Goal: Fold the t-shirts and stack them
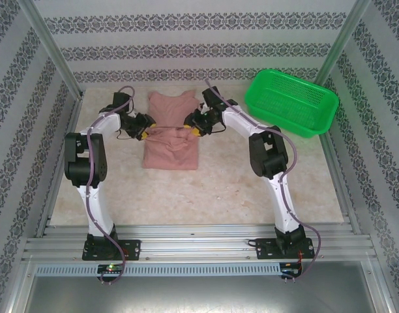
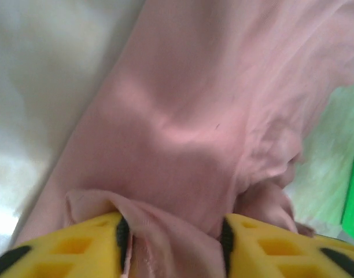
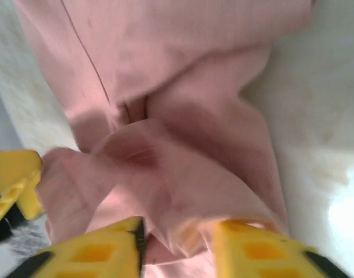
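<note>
The left gripper (image 1: 147,130) and the right gripper (image 1: 192,128) meet at the two side edges of a dusty-pink t-shirt (image 1: 171,140), each with its yellow fingers parted about halfway and a loose ridge of pink cloth lying in the gap. In both wrist views the fabric bunches between the pads rather than being pressed flat, so neither hand appears to be clamping it.

The shirt lies toward the middle of the far edge of the table (image 1: 219,189). Its near half is a fairly neat rectangle and its far part is narrower and rumpled, with a puckered crease across it where the grippers sit. A green plastic mesh basket (image 1: 292,103) stands in the far right corner, well apart from the shirt.

The step in hand looks like a crosswise fold, with the cloth let go at the crease. The next move calls for both hands to close on the fabric again. That fresh hold on the shirt's edges would be needed to flatten the bunched ridge and finish the fold.
</note>
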You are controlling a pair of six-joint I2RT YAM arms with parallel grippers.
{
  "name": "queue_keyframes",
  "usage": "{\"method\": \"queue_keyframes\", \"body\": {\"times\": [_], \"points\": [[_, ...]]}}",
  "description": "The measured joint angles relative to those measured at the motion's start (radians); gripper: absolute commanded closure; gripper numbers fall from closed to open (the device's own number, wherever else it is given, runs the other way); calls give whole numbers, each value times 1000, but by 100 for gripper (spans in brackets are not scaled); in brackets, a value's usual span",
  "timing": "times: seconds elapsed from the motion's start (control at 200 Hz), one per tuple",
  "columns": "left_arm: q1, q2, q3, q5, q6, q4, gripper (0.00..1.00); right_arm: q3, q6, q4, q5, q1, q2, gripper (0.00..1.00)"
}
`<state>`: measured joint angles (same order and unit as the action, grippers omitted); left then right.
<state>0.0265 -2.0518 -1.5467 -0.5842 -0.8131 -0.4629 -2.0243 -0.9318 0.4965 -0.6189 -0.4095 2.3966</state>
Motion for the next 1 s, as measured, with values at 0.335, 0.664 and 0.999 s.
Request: {"method": "queue_keyframes", "body": {"times": [0.335, 0.664, 0.999], "points": [[50, 137, -30, -39, -8, 27, 38, 168, -100, -196, -37, 108, -189, 39], [47, 480, 600, -51, 69, -5, 40, 715, -7, -181, 23, -153, -572, 41], [10, 318, 617, -51, 62, 106, 45, 712, -6, -192, 37, -156, -356, 44]]}}
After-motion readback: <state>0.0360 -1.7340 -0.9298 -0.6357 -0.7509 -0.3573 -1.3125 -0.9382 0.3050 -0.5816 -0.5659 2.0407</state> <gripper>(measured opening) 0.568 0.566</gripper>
